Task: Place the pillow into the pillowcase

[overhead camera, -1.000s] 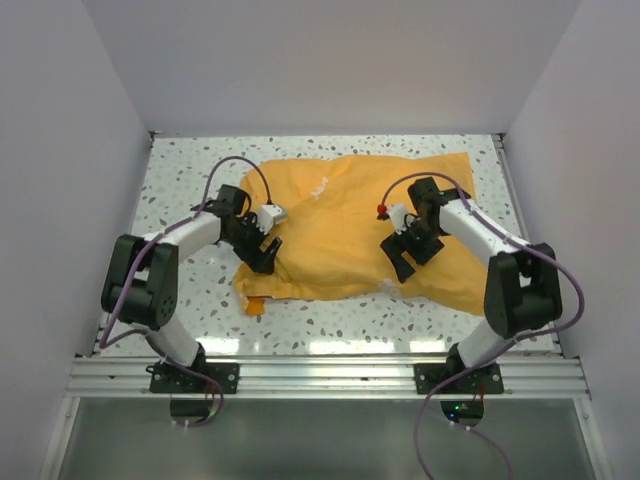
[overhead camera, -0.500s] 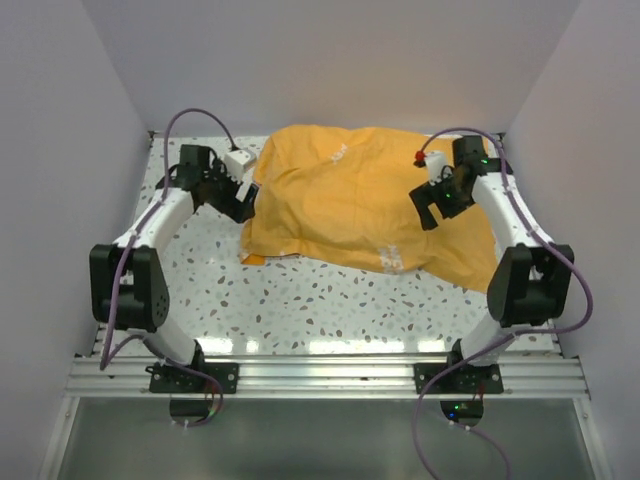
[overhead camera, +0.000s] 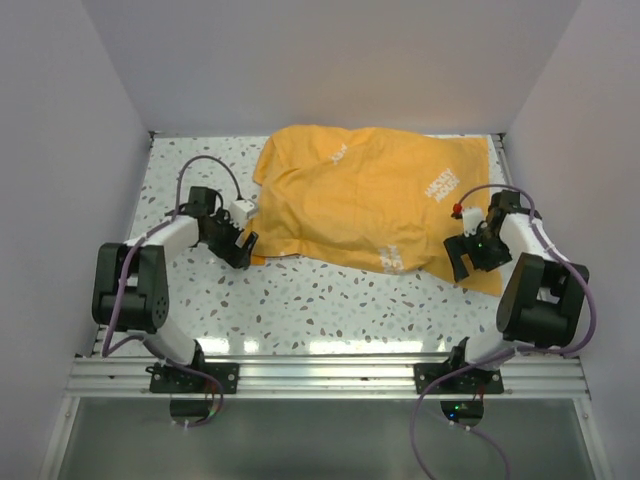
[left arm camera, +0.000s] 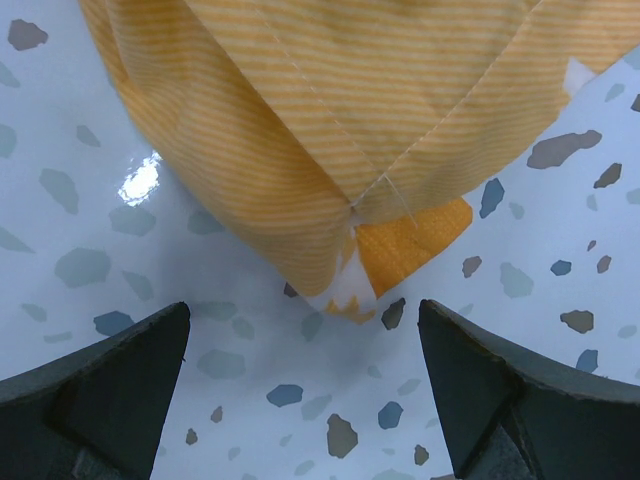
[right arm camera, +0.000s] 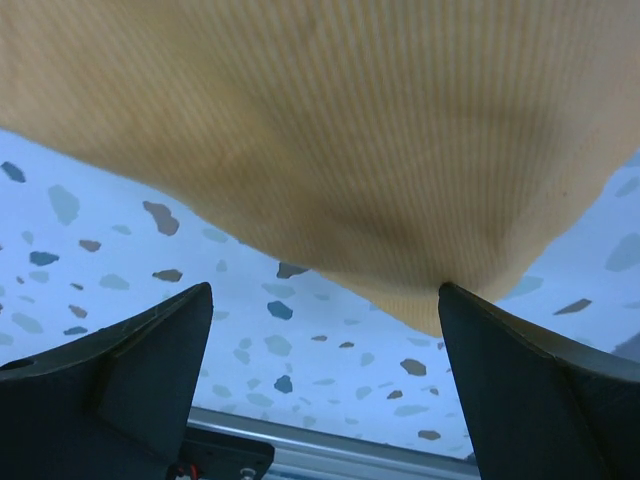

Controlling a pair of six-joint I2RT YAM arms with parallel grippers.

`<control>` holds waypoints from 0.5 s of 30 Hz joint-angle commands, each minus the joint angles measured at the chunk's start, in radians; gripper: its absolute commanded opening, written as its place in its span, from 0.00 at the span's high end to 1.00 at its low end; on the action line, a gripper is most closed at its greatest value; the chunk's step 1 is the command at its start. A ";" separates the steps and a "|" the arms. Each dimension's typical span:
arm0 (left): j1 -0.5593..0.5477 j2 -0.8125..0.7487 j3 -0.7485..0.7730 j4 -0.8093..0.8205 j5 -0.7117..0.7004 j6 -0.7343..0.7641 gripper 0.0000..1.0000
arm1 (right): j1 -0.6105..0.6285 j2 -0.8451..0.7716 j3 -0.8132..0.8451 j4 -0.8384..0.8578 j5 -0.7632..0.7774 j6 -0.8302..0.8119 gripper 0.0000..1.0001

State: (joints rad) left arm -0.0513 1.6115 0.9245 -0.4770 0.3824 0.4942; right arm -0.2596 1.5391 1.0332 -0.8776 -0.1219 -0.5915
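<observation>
Nearest, the left end effector (overhead camera: 241, 250) and right end effector (overhead camera: 460, 262) sit low over the speckled counter (overhead camera: 330, 300). Both have their fingers spread wide and hold nothing. Each stands at a near corner of the pillowcase (overhead camera: 370, 200), which lies plump across the far half of the counter. The pillow itself is hidden.

The left wrist view shows what the top view cannot. Just ahead of the left end effector (left arm camera: 302, 320) is a stitched, finely striped corner of the pillowcase (left arm camera: 330, 100), with a darker orange flap and a bit of white tucked under it, clear of both fingers. The right wrist view shows blurred orange cloth (right arm camera: 320, 120) close over the right end effector (right arm camera: 325, 295).

From above, three patches of white print show on the cloth, too small to read.
</observation>
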 commanded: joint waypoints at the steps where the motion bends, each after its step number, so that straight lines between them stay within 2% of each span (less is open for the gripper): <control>1: -0.010 0.050 0.004 0.081 0.009 0.021 0.00 | -0.009 0.041 -0.053 0.155 0.021 -0.010 0.02; 4: -0.016 0.102 -0.003 0.116 0.030 0.007 0.00 | -0.009 0.096 -0.091 0.247 0.039 0.002 0.03; 6: -0.025 0.143 0.008 0.132 0.041 -0.016 0.05 | -0.009 0.134 -0.087 0.265 0.030 0.012 0.10; 7: -0.025 0.152 0.019 0.133 0.049 -0.023 0.15 | -0.009 0.141 -0.078 0.258 0.004 0.019 0.30; 9: -0.019 0.159 0.040 0.140 0.062 -0.046 0.34 | -0.010 0.118 -0.049 0.233 -0.025 0.035 0.56; 10: -0.015 0.153 0.048 0.141 0.078 -0.055 0.56 | -0.010 0.101 -0.039 0.224 -0.053 0.041 0.77; 11: -0.007 0.142 0.060 0.137 0.090 -0.069 0.67 | -0.010 0.081 -0.029 0.212 -0.068 0.044 0.90; 12: 0.008 0.113 0.069 0.129 0.099 -0.072 0.90 | -0.012 0.034 0.000 0.180 -0.084 0.051 1.00; 13: 0.014 0.096 0.080 0.123 0.101 -0.074 1.00 | -0.013 0.010 0.016 0.164 -0.097 0.056 1.00; 15: 0.042 0.041 0.128 0.081 0.119 -0.069 1.00 | -0.021 -0.046 0.071 0.119 -0.149 0.067 1.00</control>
State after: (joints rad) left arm -0.0494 1.7283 0.9852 -0.3527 0.4450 0.4465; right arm -0.2699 1.6173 1.0019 -0.7151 -0.1707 -0.5499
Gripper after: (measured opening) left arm 0.016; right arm 0.014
